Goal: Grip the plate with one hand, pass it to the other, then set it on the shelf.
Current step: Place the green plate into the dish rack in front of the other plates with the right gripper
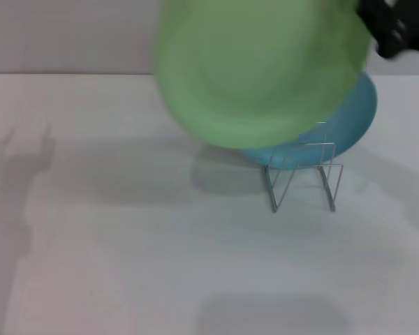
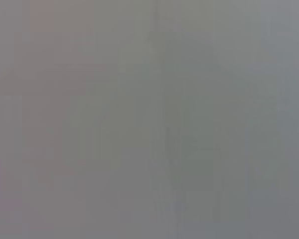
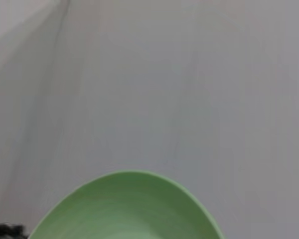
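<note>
Head view: pale-green plate (image 1: 258, 70) held high, face tilted toward camera, top edge cut off by frame; right gripper (image 1: 387, 31) at its upper right rim, fingers holding plate, mostly out of frame; turquoise plate (image 1: 353, 122) standing in wire shelf (image 1: 304, 178) on tabletop (image 1: 126, 244), partly hidden behind green plate; left wrist view uniform grey, nothing distinguishable; left gripper unseen.

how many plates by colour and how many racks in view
pale-green plate: 1, held up by the right hand
turquoise-blue plate: 1, in the wire rack
wire rack: 1
total: 3 things
</note>
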{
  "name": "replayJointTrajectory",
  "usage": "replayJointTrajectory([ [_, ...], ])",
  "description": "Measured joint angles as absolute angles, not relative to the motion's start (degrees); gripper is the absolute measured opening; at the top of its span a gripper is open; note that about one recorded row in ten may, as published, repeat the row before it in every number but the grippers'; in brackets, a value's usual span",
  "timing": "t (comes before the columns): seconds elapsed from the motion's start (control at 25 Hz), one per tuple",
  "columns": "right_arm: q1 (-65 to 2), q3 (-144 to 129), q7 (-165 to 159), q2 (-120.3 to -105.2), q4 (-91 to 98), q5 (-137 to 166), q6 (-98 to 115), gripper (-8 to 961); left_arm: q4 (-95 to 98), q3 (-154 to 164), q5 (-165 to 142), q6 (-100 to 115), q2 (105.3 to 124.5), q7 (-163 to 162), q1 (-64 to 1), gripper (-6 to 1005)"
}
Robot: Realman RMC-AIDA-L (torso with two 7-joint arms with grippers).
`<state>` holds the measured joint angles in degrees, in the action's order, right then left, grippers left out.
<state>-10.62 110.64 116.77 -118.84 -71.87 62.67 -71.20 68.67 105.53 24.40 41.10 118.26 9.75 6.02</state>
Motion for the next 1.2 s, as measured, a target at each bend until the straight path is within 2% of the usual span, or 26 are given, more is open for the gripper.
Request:
replayJointTrajectory([
  [0.32,-11.64,115.92,151.92,-119.03,-53.48,55.44,-84.55,37,60.30,106.33,23.95,46.26,118.21,4.84,4.88,649],
  [1.2,-11.38,119.72,165.06,-119.01,-49.49,59.70,-86.43,43,51.85,108.19,23.82,46.96,118.21,2.29,1.36,651],
])
